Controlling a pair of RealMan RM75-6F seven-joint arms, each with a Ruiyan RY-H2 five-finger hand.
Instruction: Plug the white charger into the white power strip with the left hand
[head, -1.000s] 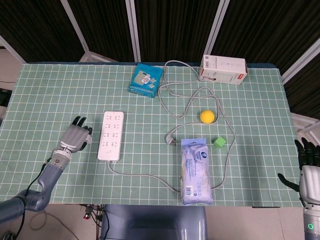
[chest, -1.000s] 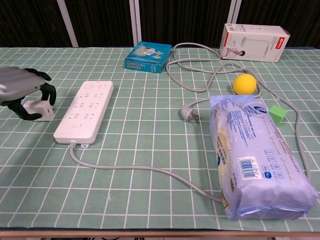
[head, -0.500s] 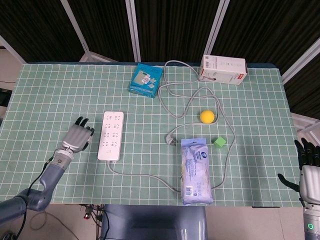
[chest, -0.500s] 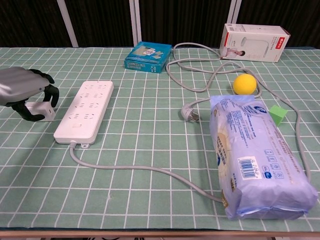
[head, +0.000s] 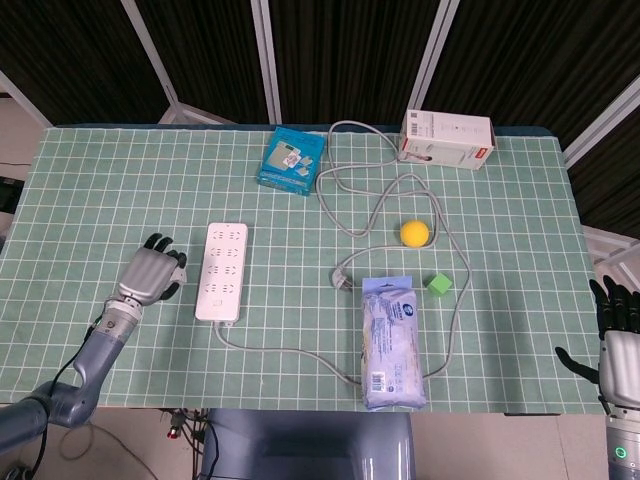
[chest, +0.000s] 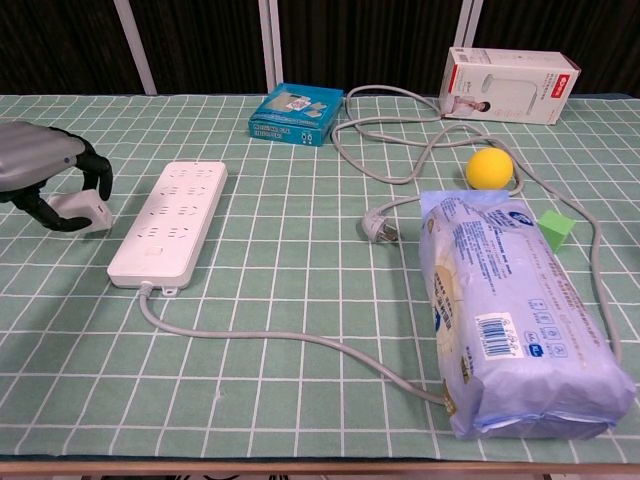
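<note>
The tabletop (chest: 300, 400) wears a matt green cloth-like cover ruled with a white grid. The white power strip (chest: 170, 221) and white charger (chest: 82, 212) look like smooth plastic with a soft sheen. The left robot hand (chest: 45, 172) has a brushed grey metallic back and black fingers (chest: 98, 175). The blue wipes pack (chest: 512, 315) is glossy, crinkled film. The red-and-white box (chest: 511, 84) looks like smooth cardboard, and the yellow ball (chest: 489, 168) looks matt.

Head view looks down from above; chest view low, both sharing the table (head: 90, 190)
</note>
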